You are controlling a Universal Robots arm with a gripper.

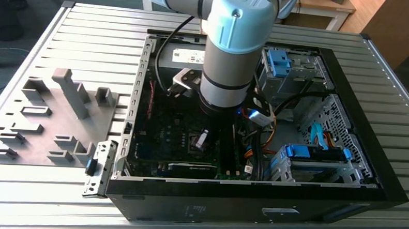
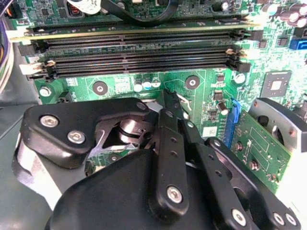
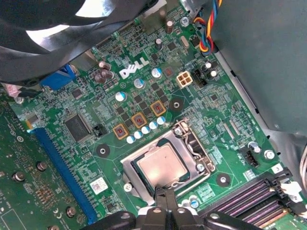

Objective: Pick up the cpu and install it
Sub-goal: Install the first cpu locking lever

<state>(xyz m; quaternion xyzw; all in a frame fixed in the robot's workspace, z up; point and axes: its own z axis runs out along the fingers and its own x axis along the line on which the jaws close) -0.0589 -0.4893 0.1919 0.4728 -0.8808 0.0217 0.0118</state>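
The cpu, a small square chip with a silver-grey top, lies flat in the socket on the green motherboard in the first wrist view. A silver metal frame surrounds it. My gripper is shut, its black tips close together at the chip's edge with nothing held between them. The same tips point down at the board near the memory slots in the second wrist view. In the exterior view the gripper reaches deep into the open computer case.
A black fan hangs close over the board. A blue slot and a green card lie beside the socket. Cables and blue drive bays crowd the exterior view's right. A grey fixture plate sits at its left.
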